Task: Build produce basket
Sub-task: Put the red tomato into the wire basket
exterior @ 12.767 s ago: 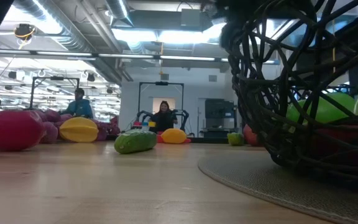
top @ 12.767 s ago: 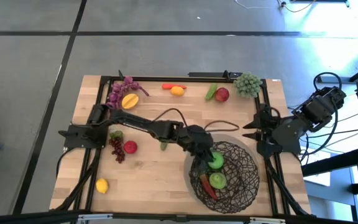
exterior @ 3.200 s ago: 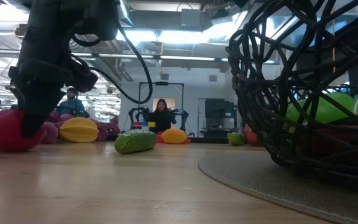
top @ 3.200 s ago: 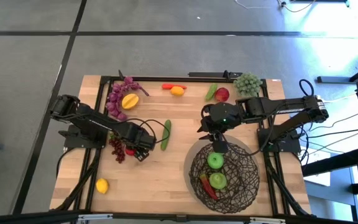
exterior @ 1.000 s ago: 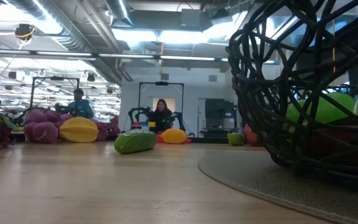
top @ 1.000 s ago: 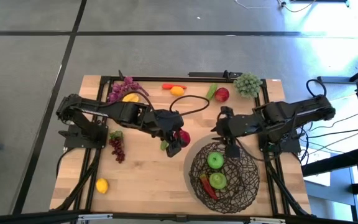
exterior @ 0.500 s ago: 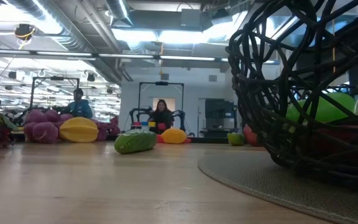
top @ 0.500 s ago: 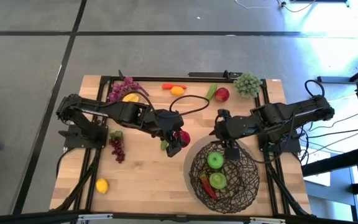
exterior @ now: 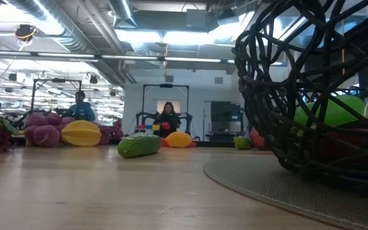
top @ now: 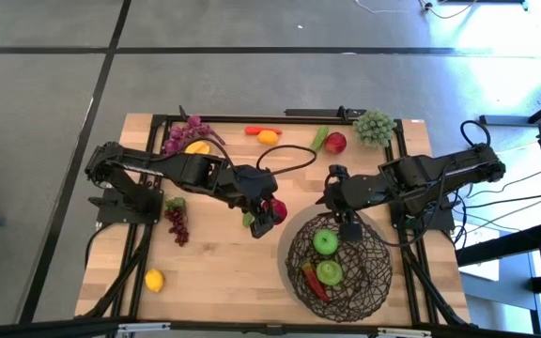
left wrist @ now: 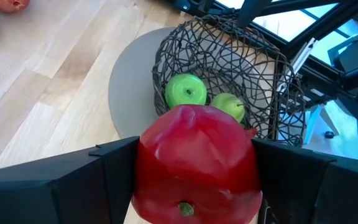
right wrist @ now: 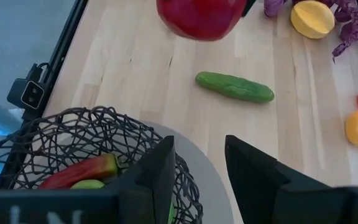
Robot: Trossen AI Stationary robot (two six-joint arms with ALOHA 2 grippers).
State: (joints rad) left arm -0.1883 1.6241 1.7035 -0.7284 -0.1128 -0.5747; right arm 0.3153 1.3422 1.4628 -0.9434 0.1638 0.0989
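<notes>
Left end effector [top: 269, 214]: clamped on the round red toy apple [top: 277, 207].
Basket: the big dark woven wire basket [top: 363, 274] sits just to the apple's right.
Right end effector [top: 346, 225]: fingers apart, over the basket's far rim.

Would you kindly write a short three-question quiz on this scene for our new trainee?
1. True or false: the left gripper holds a red apple.
2. Which of these lies in the basket? A) a lemon B) green apples C) purple grapes
3. Fill in: the cucumber lies on the ____, outside the basket.

Key: 1 true. 2 B. 3 table. The right gripper is open at the basket's rim.
</notes>
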